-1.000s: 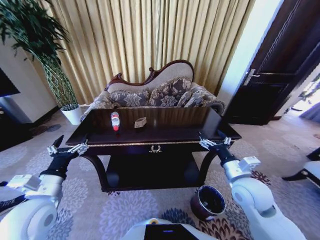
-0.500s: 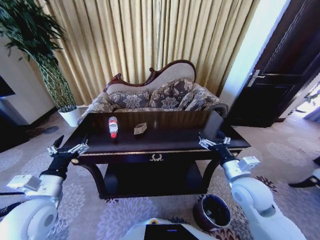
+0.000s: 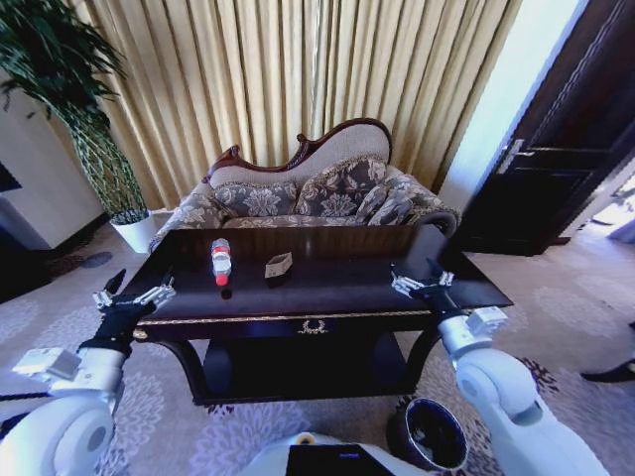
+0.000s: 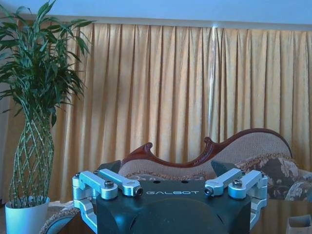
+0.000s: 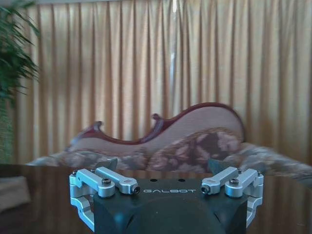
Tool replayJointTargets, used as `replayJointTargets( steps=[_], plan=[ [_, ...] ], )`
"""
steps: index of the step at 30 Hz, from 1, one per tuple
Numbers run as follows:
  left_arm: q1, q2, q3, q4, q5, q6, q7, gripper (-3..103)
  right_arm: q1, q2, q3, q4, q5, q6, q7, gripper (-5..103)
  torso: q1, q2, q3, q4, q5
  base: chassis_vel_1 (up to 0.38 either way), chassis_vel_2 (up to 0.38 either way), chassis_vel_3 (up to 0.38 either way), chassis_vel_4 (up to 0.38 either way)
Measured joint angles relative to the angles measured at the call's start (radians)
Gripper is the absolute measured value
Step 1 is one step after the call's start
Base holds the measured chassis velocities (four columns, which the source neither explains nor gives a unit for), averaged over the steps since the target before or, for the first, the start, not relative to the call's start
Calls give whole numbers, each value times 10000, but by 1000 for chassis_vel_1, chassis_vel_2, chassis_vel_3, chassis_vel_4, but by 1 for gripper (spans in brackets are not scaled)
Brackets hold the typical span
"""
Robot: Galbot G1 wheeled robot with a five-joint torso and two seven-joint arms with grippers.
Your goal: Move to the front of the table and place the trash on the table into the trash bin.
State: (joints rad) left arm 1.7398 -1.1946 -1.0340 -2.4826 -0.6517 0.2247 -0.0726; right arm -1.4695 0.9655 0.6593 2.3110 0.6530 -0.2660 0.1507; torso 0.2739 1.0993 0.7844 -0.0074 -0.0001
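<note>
The dark glossy table (image 3: 327, 297) with gold trim stands right before me. On its top lie two pieces of trash: a clear bottle (image 3: 220, 261) with a red cap on its side, and a small tan box (image 3: 279, 266) to its right. The round dark trash bin (image 3: 434, 437) sits on the carpet by the table's right front leg. My left gripper (image 3: 134, 291) hovers open at the table's left front corner. At the right front edge my right gripper (image 3: 417, 281) is open too. Both are empty, as the wrist views confirm: left gripper (image 4: 165, 168), right gripper (image 5: 163, 165).
An ornate sofa (image 3: 313, 193) stands just behind the table before gold curtains. A tall potted plant (image 3: 94, 129) is at the back left and a dark door (image 3: 556, 149) at the right. Patterned carpet (image 3: 169, 397) surrounds the table.
The whole view has shifted: the camera has come closer to the table, which looks larger, and the bin has slid toward the bottom edge. Both arms hold the same pose.
</note>
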Motion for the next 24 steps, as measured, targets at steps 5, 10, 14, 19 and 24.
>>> replayJointTargets(
  steps=[5,10,14,19,24],
  plan=[
    [83,-53,7,-69,2,-4,-32,100,516,-846,-165,-107,1469,-247,4,100,0,-1,1,0,-2,0,0,0,0],
    [196,-73,-17,-166,4,-6,-147,100,1412,-1656,-758,-543,2406,-417,-20,100,1,-1,2,0,1,0,0,0,0],
    [334,-62,-49,-172,4,-7,-244,100,2550,-2679,-1666,-1172,3094,-523,-432,100,1,-1,2,2,0,0,0,0,0],
    [445,-181,-7,-174,28,-7,-279,100,3219,-3340,-2388,-1506,3374,-497,-877,100,2,-1,2,-2,-1,0,0,0,0],
    [617,-298,76,-175,62,5,-372,100,5106,-3657,-3923,-2164,3686,-313,-1193,100,1,-1,2,2,-2,0,0,0,0]
  ],
)
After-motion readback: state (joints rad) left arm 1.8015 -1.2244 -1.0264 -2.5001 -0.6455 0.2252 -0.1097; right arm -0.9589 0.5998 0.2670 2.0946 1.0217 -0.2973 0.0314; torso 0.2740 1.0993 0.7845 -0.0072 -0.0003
